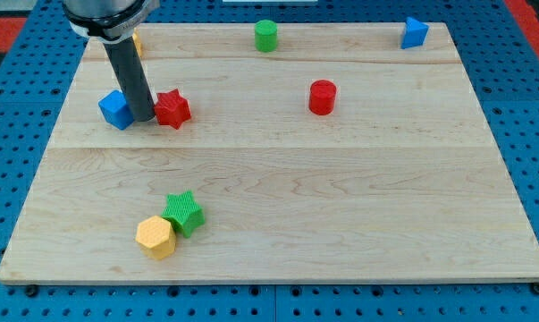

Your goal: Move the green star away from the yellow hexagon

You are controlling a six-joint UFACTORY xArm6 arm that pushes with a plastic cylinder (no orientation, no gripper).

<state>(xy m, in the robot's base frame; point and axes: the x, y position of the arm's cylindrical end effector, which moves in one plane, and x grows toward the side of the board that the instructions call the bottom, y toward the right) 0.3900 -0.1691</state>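
The green star [184, 213] lies near the view's bottom left of the wooden board [341, 206]. It touches the yellow hexagon [155, 237], which sits just below and left of it. My tip [144, 118] rests on the board far above them, in the upper left, between a blue cube [116, 109] on its left and a red star [172, 109] on its right. The rod rises from there to the view's top left.
A red cylinder [323, 97] stands right of centre in the upper half. A green cylinder [266, 35] is at the top edge. A blue block [415, 32] is at the top right corner. A yellow block [136, 43] shows partly behind the rod.
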